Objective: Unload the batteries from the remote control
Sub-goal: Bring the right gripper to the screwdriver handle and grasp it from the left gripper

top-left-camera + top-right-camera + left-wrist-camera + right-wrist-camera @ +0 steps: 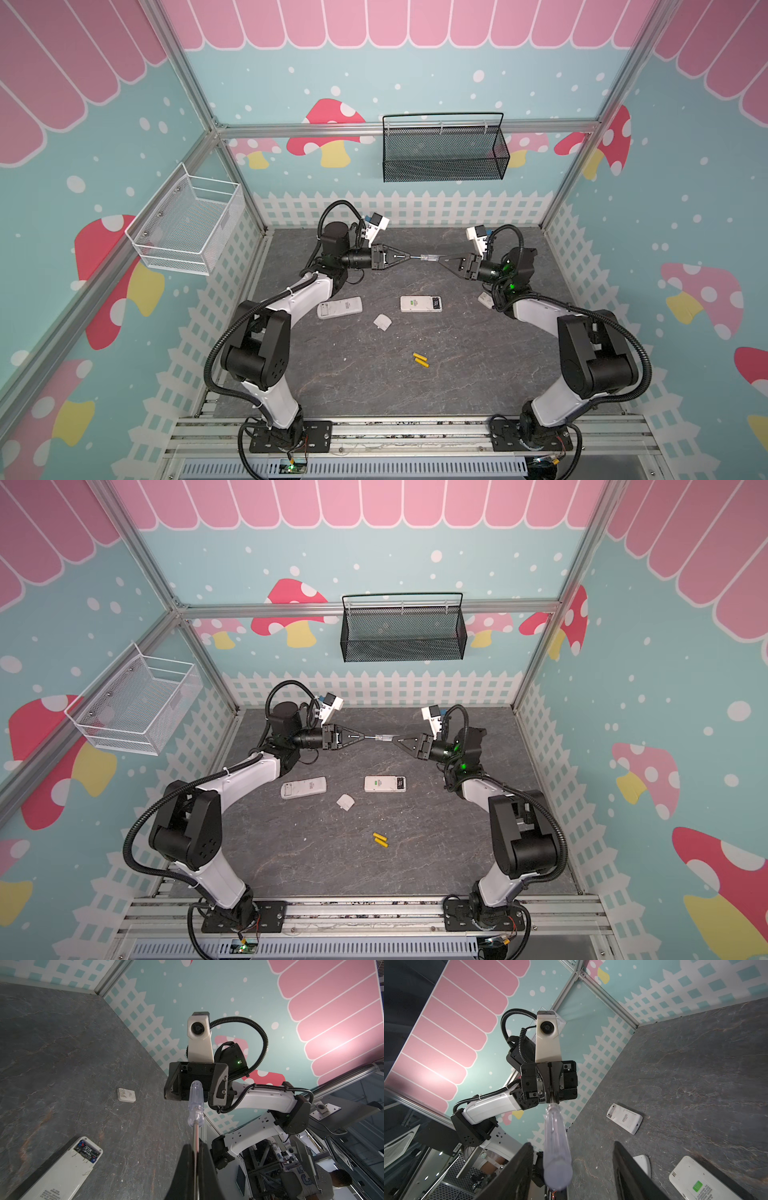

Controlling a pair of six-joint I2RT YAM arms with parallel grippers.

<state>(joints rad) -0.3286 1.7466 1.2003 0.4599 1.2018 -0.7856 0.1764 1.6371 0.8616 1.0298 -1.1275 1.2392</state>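
Observation:
Two yellow batteries (420, 360) (380, 840) lie side by side on the dark tabletop, toward the front. A white remote control (421, 304) (385, 784) (62, 1169) (695, 1180) lies mid-table, back up, with something dark with blue and red print in its uncovered compartment. Raised above the table's far part, my left gripper (411, 257) (365, 737) (195, 1147) is shut on the metal shaft of a clear-handled screwdriver (428, 257) (382, 738) (195, 1101) (555, 1147). My right gripper (440, 259) (395, 740) (572, 1145) is open around the handle's end, with gaps on both sides.
A second white remote (339, 307) (303, 788) (625, 1119) lies to the left. A loose white cover (382, 322) (345, 802) (642, 1164) sits between the remotes. Another small white piece (485, 298) (126, 1095) lies under my right arm. Wire baskets hang on the walls.

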